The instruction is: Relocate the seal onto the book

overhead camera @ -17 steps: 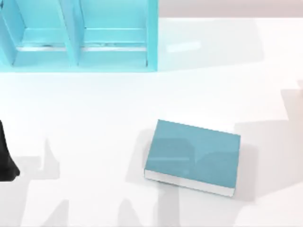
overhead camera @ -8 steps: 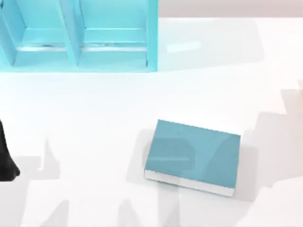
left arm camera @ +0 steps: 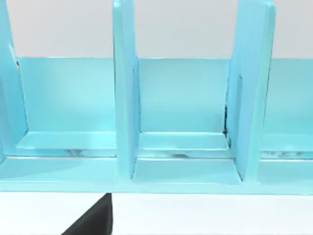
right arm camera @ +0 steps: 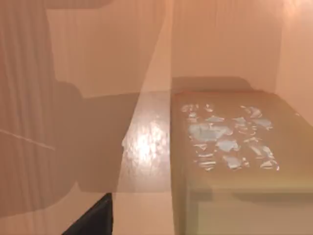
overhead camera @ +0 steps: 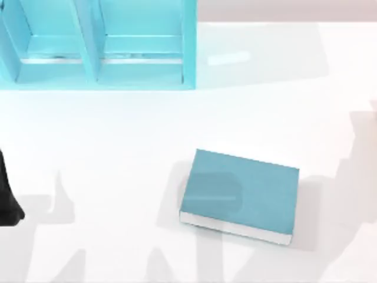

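The flat teal-covered book (overhead camera: 238, 196) with white page edges lies cover-up right of the table's centre, ready as a landing spot. My left arm (overhead camera: 7, 197) sits parked at the left edge, facing the teal compartmented shelf (left arm camera: 186, 122). An orange-tinted surface smothers my right wrist view, possibly the seal; I cannot tell how my jaws stand.

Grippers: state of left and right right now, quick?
Left gripper: cannot be told; a dark part of the left arm sits at the table's left edge, facing the teal shelf unit.
Right gripper: cannot be told; its wrist view looks at a tan block, likely the seal.
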Tool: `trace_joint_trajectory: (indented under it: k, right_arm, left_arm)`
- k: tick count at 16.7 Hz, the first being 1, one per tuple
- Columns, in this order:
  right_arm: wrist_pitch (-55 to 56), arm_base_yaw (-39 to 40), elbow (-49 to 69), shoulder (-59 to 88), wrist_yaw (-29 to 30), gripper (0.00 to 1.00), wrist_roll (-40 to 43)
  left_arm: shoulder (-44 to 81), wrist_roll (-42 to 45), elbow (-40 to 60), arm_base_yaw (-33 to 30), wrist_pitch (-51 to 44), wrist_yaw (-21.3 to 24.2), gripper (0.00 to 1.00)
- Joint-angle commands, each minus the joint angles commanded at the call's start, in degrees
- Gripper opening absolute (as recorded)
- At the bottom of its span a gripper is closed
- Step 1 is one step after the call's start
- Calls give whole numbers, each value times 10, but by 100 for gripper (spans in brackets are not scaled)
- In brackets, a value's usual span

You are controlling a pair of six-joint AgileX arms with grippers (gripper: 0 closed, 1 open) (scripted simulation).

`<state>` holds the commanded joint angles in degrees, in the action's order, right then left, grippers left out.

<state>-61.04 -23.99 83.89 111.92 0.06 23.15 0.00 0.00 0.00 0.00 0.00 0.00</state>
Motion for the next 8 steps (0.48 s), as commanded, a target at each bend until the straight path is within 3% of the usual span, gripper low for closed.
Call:
trace_joint_trajectory:
  k: [4, 8]
  right_arm:
    - [80, 0, -63, 21, 0, 100, 0]
    - [85, 0, -67, 22, 0, 100, 0]
  left_arm:
    - [0, 0, 0, 0, 0, 0, 100]
    - [0, 0, 0, 0, 0, 0, 100]
